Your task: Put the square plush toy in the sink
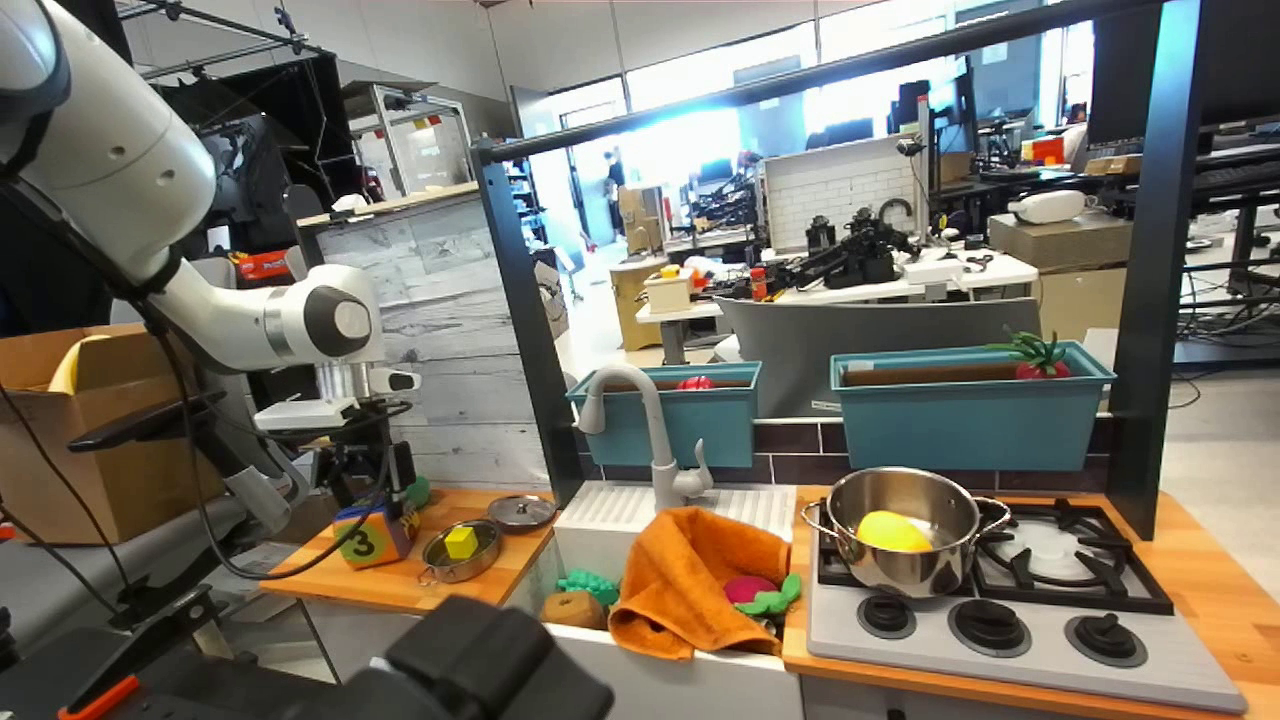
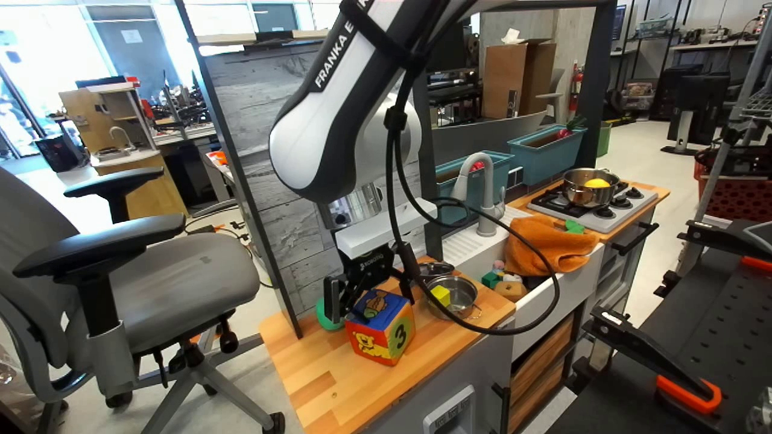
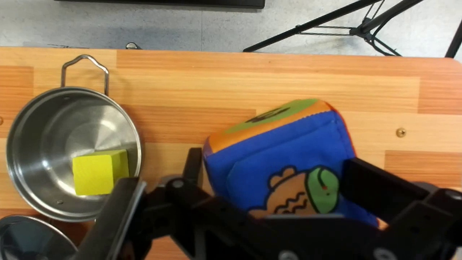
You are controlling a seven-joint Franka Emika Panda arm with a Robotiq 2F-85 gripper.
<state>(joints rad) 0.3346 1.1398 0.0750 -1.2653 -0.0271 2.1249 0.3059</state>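
The square plush toy is a multicoloured soft cube with blue, orange and red faces and a number 3. It stands on the wooden counter and shows in an exterior view and the wrist view. My gripper points down over it with fingers wide apart. In the wrist view the gripper has one finger on each side of the cube. The left finger shows a slim gap; the right finger overlaps the cube's edge, and I cannot tell if it touches. The sink is a white basin with a grey tap.
A small steel pot with a yellow block stands beside the cube, with a lid behind. A green round thing is behind the cube. An orange towel and toys fill much of the sink. A bigger pot is on the hob.
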